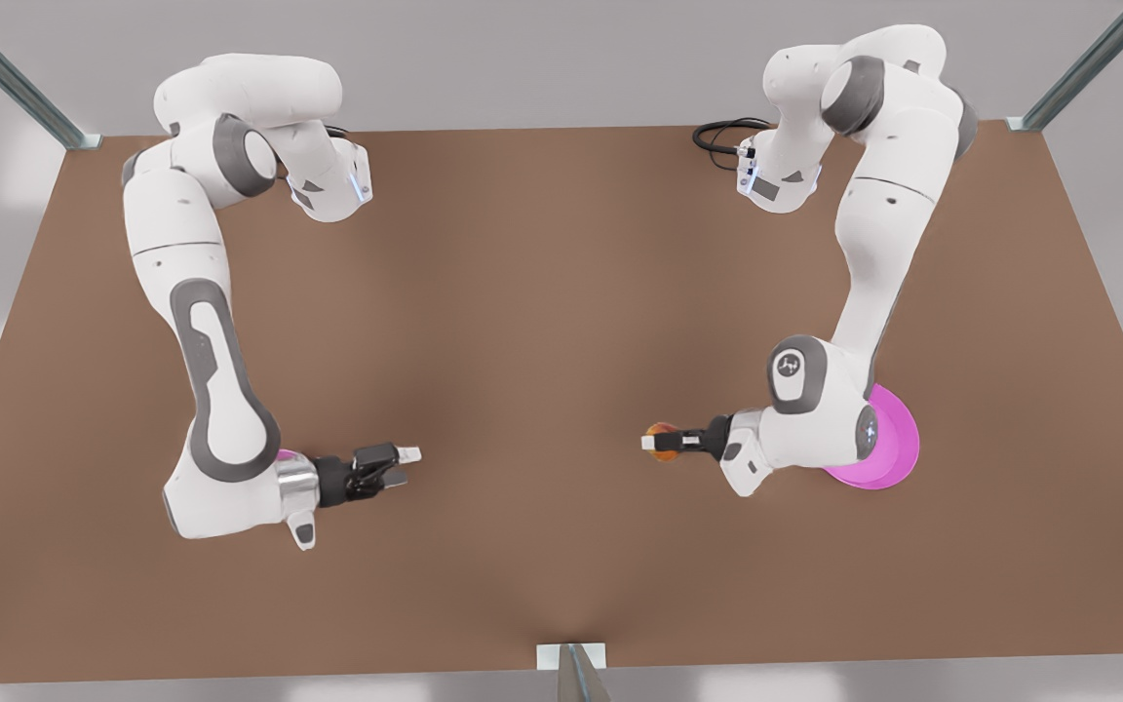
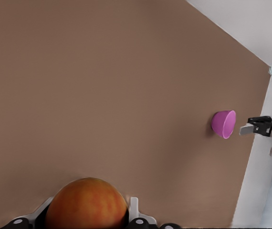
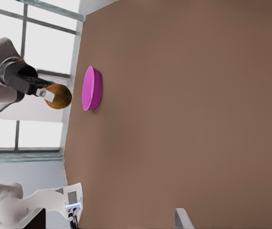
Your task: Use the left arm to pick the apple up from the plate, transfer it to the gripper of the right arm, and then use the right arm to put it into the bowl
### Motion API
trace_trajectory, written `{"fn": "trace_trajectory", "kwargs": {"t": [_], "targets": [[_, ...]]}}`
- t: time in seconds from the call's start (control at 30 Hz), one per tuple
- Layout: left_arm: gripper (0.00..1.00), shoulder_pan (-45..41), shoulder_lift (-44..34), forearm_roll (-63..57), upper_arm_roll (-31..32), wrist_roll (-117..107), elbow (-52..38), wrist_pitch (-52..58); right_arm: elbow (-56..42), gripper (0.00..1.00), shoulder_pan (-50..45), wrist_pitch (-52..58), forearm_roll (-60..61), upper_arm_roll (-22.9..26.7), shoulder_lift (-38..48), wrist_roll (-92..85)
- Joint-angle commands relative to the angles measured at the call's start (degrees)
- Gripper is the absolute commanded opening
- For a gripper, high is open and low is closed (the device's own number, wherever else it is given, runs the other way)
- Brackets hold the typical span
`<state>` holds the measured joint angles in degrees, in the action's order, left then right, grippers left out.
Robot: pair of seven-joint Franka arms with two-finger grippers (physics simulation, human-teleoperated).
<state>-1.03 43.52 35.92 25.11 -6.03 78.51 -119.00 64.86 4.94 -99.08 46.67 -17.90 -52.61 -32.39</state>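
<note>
Left gripper point(image 1: 656, 444) is clamped on the apple point(image 1: 661, 441) mid-air off the plate point(image 1: 888, 448); right gripper point(image 1: 404, 466) waits spread, well apart, so a misaligned handover risks a drop.

You have two white arms point(image 1: 201, 322) with grey joint bands, a black cable point(image 1: 722, 132) looping at upper right, a round grey logo cap, and black grippers with pale fingertips point(image 1: 409, 453).
</note>
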Motion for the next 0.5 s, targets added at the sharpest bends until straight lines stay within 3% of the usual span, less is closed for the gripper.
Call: {"fn": "trace_trajectory", "kwargs": {"t": [0.0, 0.1, 0.3, 0.47], "targets": [[0.68, -0.11, 3.49, 5.03, 4.23, -11.71, -4.23, 5.88, -0.09, 1.00, -0.02, -11.39, 2.19, -0.47, -0.21, -61.11], [0.68, -5.38, 14.13, 8.64, 6.62, -11.81, -19.35, 5.27, 0.00, 1.00, -0.11, -16.23, 2.98, -3.89, -1.79, -70.71], [0.68, -10.05, 17.31, 14.53, 6.97, -11.10, -23.05, -5.10, 1.05, 1.00, -0.02, -16.23, 7.55, -10.84, -4.25, -78.09], [0.68, -10.84, 17.66, 14.53, 6.97, -11.10, -23.58, -7.83, 3.78, 1.00, 0.07, -15.97, 9.57, -12.51, -4.25, -81.26]]}}
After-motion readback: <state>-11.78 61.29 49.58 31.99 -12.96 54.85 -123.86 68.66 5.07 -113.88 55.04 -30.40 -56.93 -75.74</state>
